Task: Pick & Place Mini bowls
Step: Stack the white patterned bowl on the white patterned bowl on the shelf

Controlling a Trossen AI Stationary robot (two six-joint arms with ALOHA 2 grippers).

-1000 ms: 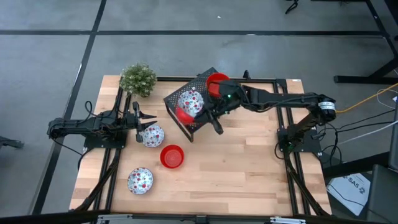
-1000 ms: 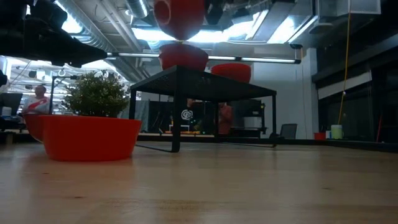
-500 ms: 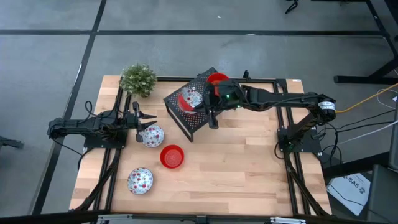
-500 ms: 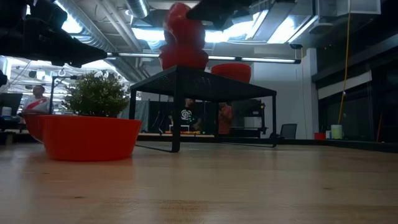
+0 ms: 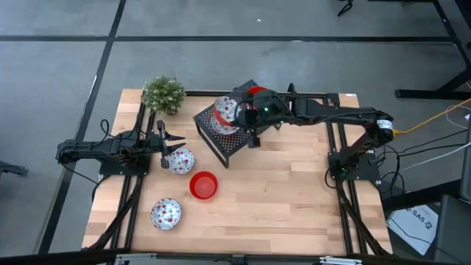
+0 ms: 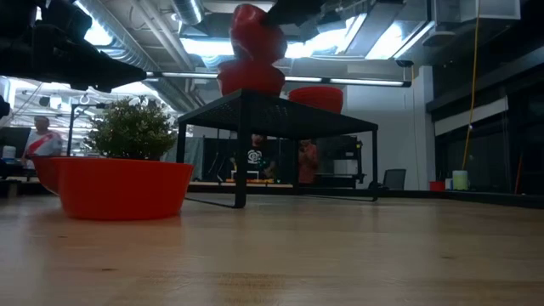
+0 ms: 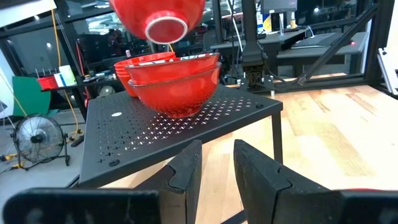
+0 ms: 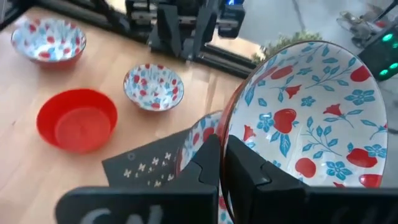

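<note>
My right gripper (image 5: 248,126) is shut on a mini bowl (image 5: 227,110), printed inside and red outside, above the black rack (image 5: 229,143). Under it, red bowls (image 7: 174,87) sit stacked on the rack top, and another red bowl (image 5: 256,92) stands farther back. On the table lie a printed bowl (image 5: 181,159), a red bowl (image 5: 204,185) and a second printed bowl (image 5: 166,213). My left gripper (image 5: 165,138) waits at the table's left beside the nearest printed bowl, its fingers open by a narrow gap (image 7: 217,180). My right gripper pinches the held bowl's rim (image 8: 225,146), one finger inside the bowl and one outside. The fingers come from the table's right side, slanting down. The bowl is tipped up on its edge, its printed inside facing the wrist camera, and hangs clear just above the stacked bowls (image 6: 251,78).
A small green plant (image 5: 163,93) stands at the table's far left corner. The rack takes up the far middle of the table. Bare wood (image 5: 294,191) lies near and right of the rack. A person (image 6: 38,140) shows in the room beyond.
My right gripper has carried the bowl from the rack's near corner a little toward the far edge, over the stacked bowls. It has turned the bowl while keeping it tipped. The left arm has kept still.
</note>
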